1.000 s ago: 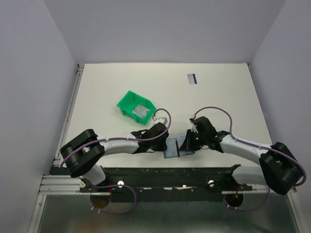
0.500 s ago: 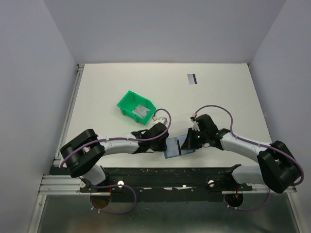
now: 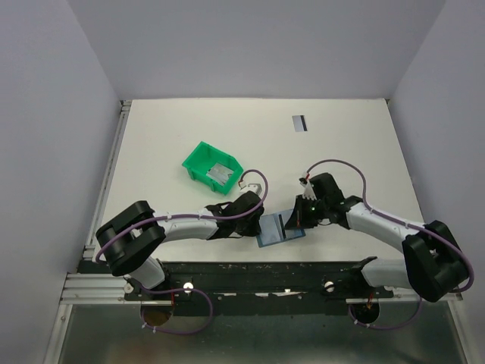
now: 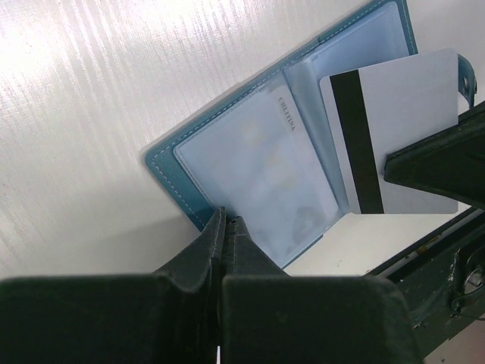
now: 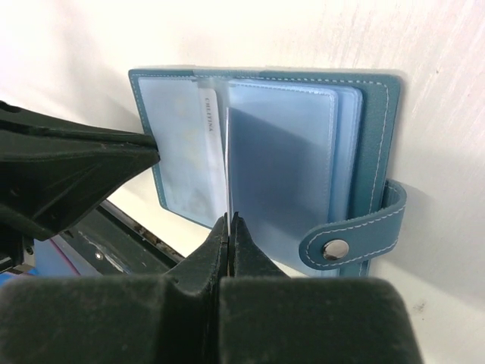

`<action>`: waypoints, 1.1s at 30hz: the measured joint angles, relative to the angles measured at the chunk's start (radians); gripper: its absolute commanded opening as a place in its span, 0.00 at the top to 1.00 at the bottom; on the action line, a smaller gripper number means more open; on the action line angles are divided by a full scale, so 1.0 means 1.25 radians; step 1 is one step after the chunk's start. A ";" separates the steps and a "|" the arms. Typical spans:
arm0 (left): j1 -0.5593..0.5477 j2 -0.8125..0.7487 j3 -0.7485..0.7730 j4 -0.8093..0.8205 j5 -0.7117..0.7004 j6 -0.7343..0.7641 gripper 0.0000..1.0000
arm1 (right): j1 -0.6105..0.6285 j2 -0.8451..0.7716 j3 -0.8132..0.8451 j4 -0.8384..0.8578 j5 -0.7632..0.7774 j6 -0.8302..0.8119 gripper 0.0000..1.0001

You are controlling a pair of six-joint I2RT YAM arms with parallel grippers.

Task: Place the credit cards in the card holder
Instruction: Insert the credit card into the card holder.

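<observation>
The left hand (image 4: 225, 220) clamps the open card holder (image 4: 227, 152) flat on the table (image 4: 91, 91), while the right hand (image 5: 229, 226), clamped on 1 credit card (image 4: 394, 136), holds it edge-down over the sleeves beside the spine.

Right gripper (image 5: 229, 220) (clamping a credit card (image 4: 394, 129)) has swung slightly.

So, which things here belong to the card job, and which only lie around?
Job: card holder, pinched by left tool; striped card in right tool; second card far on the table.
Lying about: green bin, with a grey flat piece inside, maybe a card.
</observation>
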 measured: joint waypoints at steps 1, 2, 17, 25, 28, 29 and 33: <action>0.000 0.001 0.001 0.000 0.000 0.000 1.00 | -0.004 0.000 0.005 -0.003 -0.006 -0.006 1.00; 0.000 0.001 0.002 -0.002 0.000 0.000 1.00 | -0.008 0.000 0.009 -0.005 -0.013 -0.013 1.00; 0.000 0.005 0.009 -0.009 0.001 0.000 1.00 | -0.027 0.084 0.065 -0.010 -0.134 -0.055 1.00; 0.000 0.005 0.009 -0.009 0.001 0.000 1.00 | -0.030 0.091 0.056 -0.010 -0.130 -0.056 1.00; 0.000 0.005 0.009 -0.009 0.001 0.000 1.00 | -0.030 0.092 0.054 -0.010 -0.126 -0.057 1.00; 0.000 0.005 0.009 -0.009 0.001 0.000 1.00 | -0.030 0.093 0.054 -0.010 -0.125 -0.056 1.00; 0.000 0.005 0.009 -0.009 0.001 0.000 1.00 | -0.030 0.104 0.052 -0.009 -0.122 -0.056 1.00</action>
